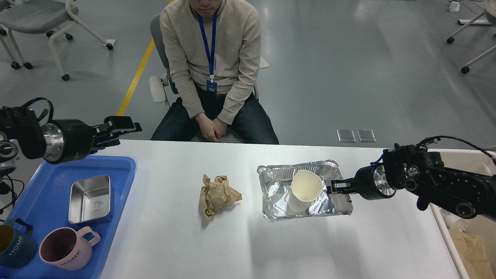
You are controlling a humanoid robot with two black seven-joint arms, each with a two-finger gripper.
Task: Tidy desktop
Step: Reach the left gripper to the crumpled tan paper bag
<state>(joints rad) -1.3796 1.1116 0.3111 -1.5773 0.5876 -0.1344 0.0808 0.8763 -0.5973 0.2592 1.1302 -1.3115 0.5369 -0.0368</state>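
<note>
1. The desktop (248, 248) is the big white surface filling the lower half of the head view, with a seated person (211, 69) at its far edge.
2. A foil tray (271, 201) is held up right of centre above the desktop; a white paper cup (305, 189) stands in it, tilted, mouth toward the camera.
3. The right gripper (334, 186) reaches in from the right and sits at the tray's right rim, just beside the cup (contact with the cup is unclear). Fingers are dark and seen from the side, and I cannot tell whether they are apart or together.
4. A crumpled brown paper (217, 195) lies near the desktop's middle, left of the foil tray, apart from it.
5. A blue tray (46, 193) rests on the left end, holding a steel box (90, 199), a pink mug (68, 248) and a dark teal mug (13, 248).
6. The left gripper (124, 126) hangs above the desktop's far left corner, holding nothing; its fingers are wide apart.
7. A beige bin (471, 232) stands beside the right edge.
</note>
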